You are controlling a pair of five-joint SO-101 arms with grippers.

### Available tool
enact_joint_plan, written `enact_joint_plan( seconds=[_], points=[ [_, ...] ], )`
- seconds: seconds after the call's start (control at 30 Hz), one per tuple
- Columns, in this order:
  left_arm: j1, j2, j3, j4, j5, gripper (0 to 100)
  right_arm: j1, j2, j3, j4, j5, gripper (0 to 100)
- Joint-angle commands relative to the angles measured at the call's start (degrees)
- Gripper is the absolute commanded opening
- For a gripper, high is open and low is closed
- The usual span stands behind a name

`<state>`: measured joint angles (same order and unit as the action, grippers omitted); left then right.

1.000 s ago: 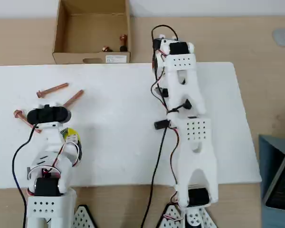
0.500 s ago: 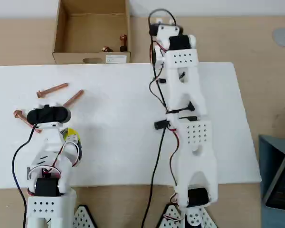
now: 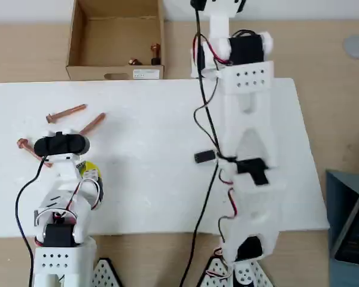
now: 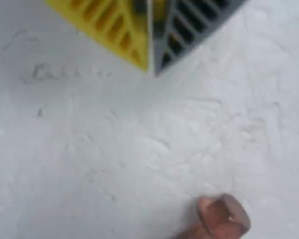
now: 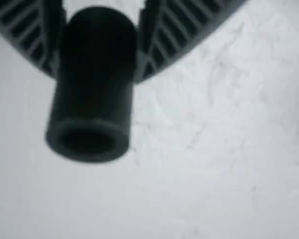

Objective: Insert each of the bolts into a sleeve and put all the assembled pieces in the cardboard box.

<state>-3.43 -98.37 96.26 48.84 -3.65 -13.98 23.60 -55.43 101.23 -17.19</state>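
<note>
Right wrist view: right hand (image 5: 97,27) clamps sleeve (image 5: 91,107); hold its mouth level while closed left hand (image 4: 150,62) fetches bolt (image 4: 223,218).

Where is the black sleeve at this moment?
In the right wrist view, the black sleeve sits clamped in the right gripper, its open end pointing away from the fingers, above a white surface.

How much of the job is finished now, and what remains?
Done: two copper pieces, seemingly assembled, lie in the cardboard box. In hand: the right hand grips a black sleeve. Remaining: three bolts lie loose on the white mat, the shut left hand near one.
</note>
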Motion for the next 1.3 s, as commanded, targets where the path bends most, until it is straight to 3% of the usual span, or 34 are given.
enact_joint_plan(
  seconds=[0.0,0.23,0.6,0.83,1.07,1.27],
  points=[
    [-0.18,-0.4,-0.09,-0.97,-0.35,0,0.22,-14.02,7.96,1.23,0.35,0.9],
    [-0.44,-0.4,-0.09,-0.97,-0.35,0,0.57,-32.48,27.21,0.88,0.35,0.9],
    [-1.67,0.04,-1.76,-0.53,-0.35,0,10.15,-55.08,53.14,0.0,0.35,0.9],
    [-3.34,0.13,-14.77,14.51,0.0,0,11.47,-73.1,71.69,-6.95,0.7,0.9],
    [-6.51,2.86,-24.18,17.05,-0.35,0,11.56,-85.67,90.24,-14.24,0.7,0.9],
    [-6.51,18.95,-39.82,22.95,2.02,0,11.56,-90.86,96.48,-15.47,0.79,0.9]
  ],
)
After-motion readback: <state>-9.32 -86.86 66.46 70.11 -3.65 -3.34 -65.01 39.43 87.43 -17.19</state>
